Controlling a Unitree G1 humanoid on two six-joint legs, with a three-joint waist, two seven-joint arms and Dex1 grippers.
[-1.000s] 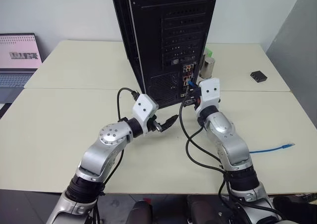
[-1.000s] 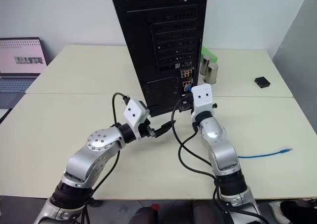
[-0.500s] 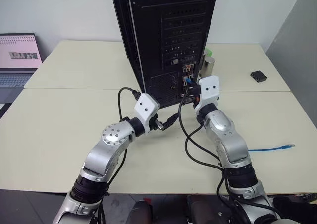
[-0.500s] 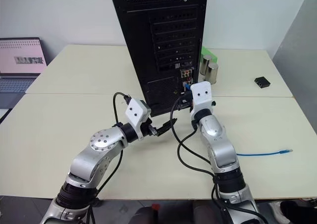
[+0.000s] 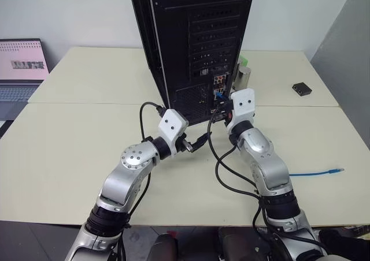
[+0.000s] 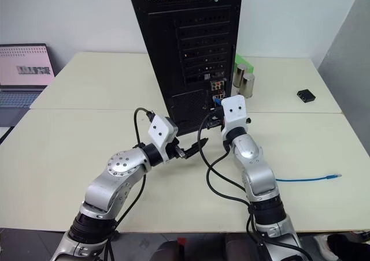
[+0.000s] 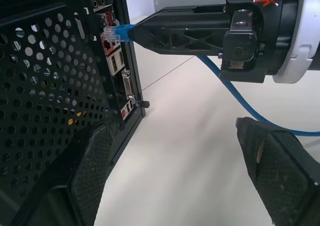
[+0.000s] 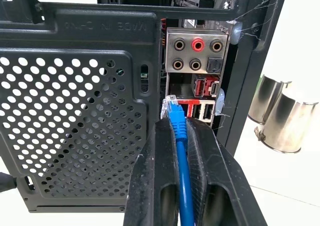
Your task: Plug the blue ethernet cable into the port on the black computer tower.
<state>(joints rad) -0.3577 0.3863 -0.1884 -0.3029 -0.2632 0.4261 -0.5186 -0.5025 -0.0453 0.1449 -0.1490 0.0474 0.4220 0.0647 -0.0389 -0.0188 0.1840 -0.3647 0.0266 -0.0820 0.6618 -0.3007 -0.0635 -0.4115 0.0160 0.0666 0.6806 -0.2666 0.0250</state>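
Blue ethernet cable pinched in right pincer, level at tower; left pincer wide.

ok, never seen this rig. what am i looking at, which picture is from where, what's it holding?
It is a two-armed humanoid robot at a pale table. Two pictures come from cameras on its head, looking down over the arms; the other two come from a camera on each wrist.

On the table stands a black computer tower, back panel facing the robot. There is also a laptop, two metal cups and a small black box.

The right claw is shut on a blue network cable, its plug right at the tower's sockets; whether it is seated, I cannot tell. The left claw is open and holds nothing.
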